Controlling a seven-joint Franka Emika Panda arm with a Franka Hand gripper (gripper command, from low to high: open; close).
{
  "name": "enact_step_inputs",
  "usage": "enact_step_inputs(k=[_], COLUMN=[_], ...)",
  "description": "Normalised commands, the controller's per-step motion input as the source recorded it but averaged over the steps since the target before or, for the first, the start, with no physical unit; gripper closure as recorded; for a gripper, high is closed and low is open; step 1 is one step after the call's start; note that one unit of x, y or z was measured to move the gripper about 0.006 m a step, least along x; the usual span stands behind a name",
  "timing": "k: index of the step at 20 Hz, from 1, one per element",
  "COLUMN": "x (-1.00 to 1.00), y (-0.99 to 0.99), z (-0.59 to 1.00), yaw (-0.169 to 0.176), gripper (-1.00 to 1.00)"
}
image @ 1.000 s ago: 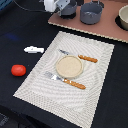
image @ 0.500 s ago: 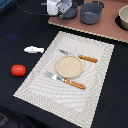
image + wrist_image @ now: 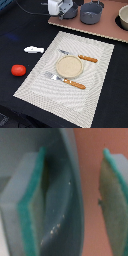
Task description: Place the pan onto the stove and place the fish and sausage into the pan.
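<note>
The blue-grey pan [image 3: 71, 12] stands on the pinkish-brown stove [image 3: 102, 29] near its end at the exterior view's left. My white gripper [image 3: 60, 7] is over the pan. In the wrist view the gripper [image 3: 70, 198] is open, its teal-edged pads [image 3: 22, 208] straddling the pan's wall [image 3: 67, 203]; the other pad stands apart over the bare stove surface [image 3: 90, 183]. The white fish [image 3: 33, 49] and the red sausage [image 3: 18, 70] lie on the black table at the exterior view's left, far from the gripper.
A taller grey pot [image 3: 91, 13] stands on the stove beside the pan. A dark round thing [image 3: 123, 18] sits at the stove's far end. A striped beige placemat [image 3: 70, 95] holds a round plate [image 3: 68, 66] and orange-handled cutlery [image 3: 74, 83].
</note>
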Motion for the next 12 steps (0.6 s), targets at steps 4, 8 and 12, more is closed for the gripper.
enact_step_inputs(k=[4,8,12], x=[-0.02,0.00,0.00], y=[0.01,-0.55,-0.85], z=[1.00,0.81,0.25], yaw=[0.000,0.007,0.030], gripper=[-1.00,-1.00,-1.00])
